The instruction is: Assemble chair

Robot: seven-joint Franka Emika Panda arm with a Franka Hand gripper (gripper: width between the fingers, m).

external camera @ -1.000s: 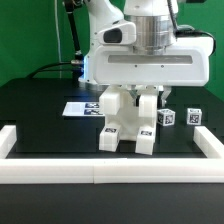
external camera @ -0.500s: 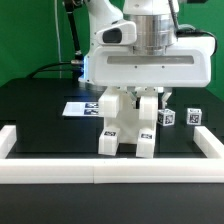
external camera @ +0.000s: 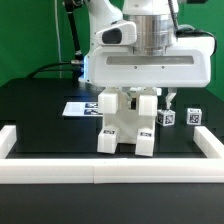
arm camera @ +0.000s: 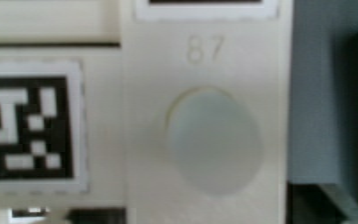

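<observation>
The chair (external camera: 124, 126) is a partly built white blocky piece with two legs that stand on the black table, each bearing a marker tag. My gripper (external camera: 140, 96) is straight above it, under the big white wrist housing. Its dark fingers (external camera: 128, 97) flank the chair's upright top part and are opening. In the wrist view that white part (arm camera: 202, 120) fills the picture from very close, with an embossed "87", an oval dent and a marker tag (arm camera: 25, 120) beside it. The fingertips show only partly there, at the bottom edge.
Two small white tagged pieces (external camera: 168, 118) (external camera: 193, 117) sit behind the chair on the exterior view's right. The marker board (external camera: 78, 108) lies behind on the left. A low white border rail (external camera: 110, 172) runs along the front and both sides.
Almost nothing differs. The chair and gripper hold nearly the same place, with at most a slight downward shift of the legs.
</observation>
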